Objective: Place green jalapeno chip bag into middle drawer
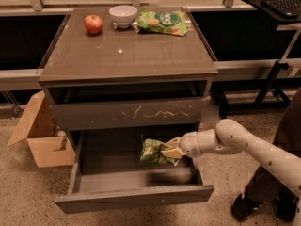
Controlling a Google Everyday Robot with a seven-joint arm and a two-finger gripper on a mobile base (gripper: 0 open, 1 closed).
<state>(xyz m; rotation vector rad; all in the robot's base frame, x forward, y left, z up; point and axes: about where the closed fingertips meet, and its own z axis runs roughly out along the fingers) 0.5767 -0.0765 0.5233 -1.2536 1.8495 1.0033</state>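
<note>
The green jalapeno chip bag [154,152], dark green with a pale speckled pattern, hangs just above the grey floor of the open middle drawer [131,199], at its right rear. My gripper [170,150] reaches in from the right on a white arm and is shut on the bag's right end. The drawer is pulled out towards the camera, below the shut drawer front with pale scratch marks [127,114].
On the cabinet top stand a red apple [93,24], a white bowl [122,15] and a brighter green chip bag [162,21]. An open cardboard box [40,138] sits on the floor at the left. A person's leg and shoe [256,204] are at the right.
</note>
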